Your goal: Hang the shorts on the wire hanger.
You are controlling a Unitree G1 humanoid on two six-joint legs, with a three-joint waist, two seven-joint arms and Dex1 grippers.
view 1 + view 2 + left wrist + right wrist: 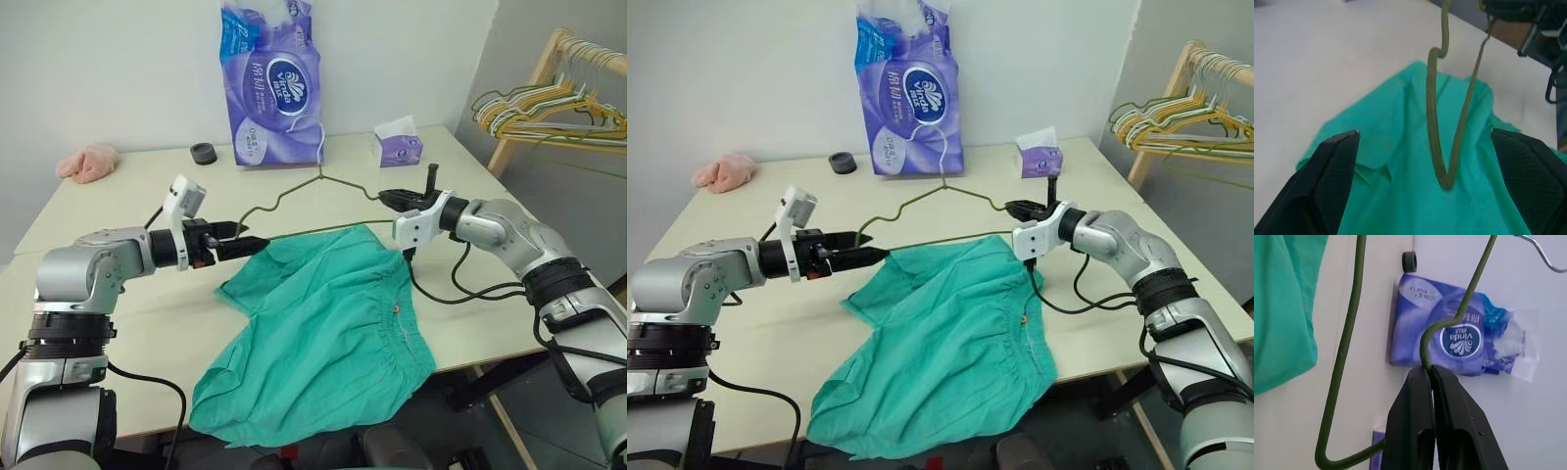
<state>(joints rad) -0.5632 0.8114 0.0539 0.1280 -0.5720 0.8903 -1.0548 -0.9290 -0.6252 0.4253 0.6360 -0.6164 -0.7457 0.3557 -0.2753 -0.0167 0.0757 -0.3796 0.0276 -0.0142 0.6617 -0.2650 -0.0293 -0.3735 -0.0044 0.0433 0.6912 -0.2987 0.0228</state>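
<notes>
shorts [323, 333] droop off the table edge, right gripper [1431, 373] pinching the wire hanger [294, 191] level, left gripper [1425, 161] wide open, empty.

bare table [118, 211] left of shorts [323, 333]

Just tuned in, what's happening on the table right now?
The right gripper is shut on the wire hanger, pinching it at the notched shoulder and holding it above the table. The hanger's far corner reaches toward the left gripper, whose fingers stand wide open on either side of that corner, above the green shorts. The shorts lie spread on the table, one part hanging over the near edge. They are not yet on the hanger.
</notes>
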